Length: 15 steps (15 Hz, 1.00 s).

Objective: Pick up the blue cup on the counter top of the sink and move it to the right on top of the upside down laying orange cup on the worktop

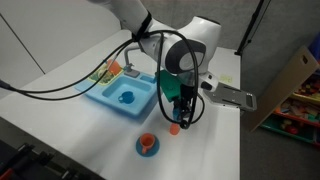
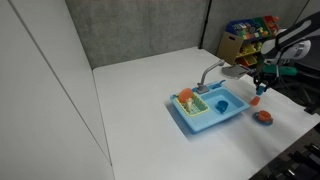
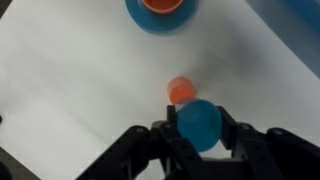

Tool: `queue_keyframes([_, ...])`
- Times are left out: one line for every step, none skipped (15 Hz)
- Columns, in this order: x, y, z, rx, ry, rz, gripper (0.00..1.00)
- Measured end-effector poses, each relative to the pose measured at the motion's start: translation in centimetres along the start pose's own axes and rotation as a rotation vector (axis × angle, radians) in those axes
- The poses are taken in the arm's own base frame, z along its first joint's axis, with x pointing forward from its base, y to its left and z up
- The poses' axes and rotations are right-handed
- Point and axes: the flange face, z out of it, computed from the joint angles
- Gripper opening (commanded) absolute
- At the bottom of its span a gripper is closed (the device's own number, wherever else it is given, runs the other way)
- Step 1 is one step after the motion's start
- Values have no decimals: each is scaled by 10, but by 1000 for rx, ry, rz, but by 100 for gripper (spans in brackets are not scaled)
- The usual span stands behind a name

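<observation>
My gripper (image 3: 198,128) is shut on the small blue cup (image 3: 197,122) and holds it above the white worktop (image 3: 70,80). The tiny orange cup (image 3: 181,91) stands on the worktop just beyond the blue cup, partly overlapped by it in the wrist view. In both exterior views the gripper (image 1: 181,106) (image 2: 262,84) hangs just above the orange cup (image 1: 173,128) (image 2: 256,100), to the side of the light blue toy sink (image 1: 108,97) (image 2: 196,120). The held cup is hard to make out in the exterior views.
An orange cup on a blue dish (image 1: 147,146) (image 2: 264,117) (image 3: 160,10) stands on the worktop near the tiny orange cup. The sink holds a blue round item (image 1: 126,97) in its basin and colourful items in its rack (image 2: 187,99). A toy shelf (image 1: 295,80) stands beyond the table.
</observation>
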Motion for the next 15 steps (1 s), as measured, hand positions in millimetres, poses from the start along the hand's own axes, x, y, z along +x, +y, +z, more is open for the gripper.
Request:
queue_keyframes([-1, 0, 2, -1, 0, 0, 17])
queue_keyframes([-2, 1, 3, -1, 1, 1, 17])
queue_keyframes([-3, 2, 6, -2, 2, 1, 17])
queue_keyframes([-3, 2, 7, -2, 3, 2, 17])
queue_keyframes([-4, 3, 9, -2, 4, 3, 17])
queue_keyframes([-5, 4, 11, -3, 5, 3, 17])
queue_keyframes([-5, 4, 12, -3, 5, 4, 17])
queue_keyframes([-6, 5, 14, -4, 5, 5, 17])
queue_keyframes([-6, 6, 15, -4, 6, 5, 17])
queue_keyframes([-7, 6, 15, -3, 8, 5, 17])
queue_keyframes([-7, 6, 16, -3, 9, 5, 17])
queue_keyframes([-7, 6, 16, -3, 10, 6, 17])
queue_keyframes([-7, 6, 17, -3, 12, 6, 17])
queue_keyframes([-8, 7, 17, -3, 12, 6, 17])
queue_keyframes([-8, 7, 18, -4, 11, 6, 17])
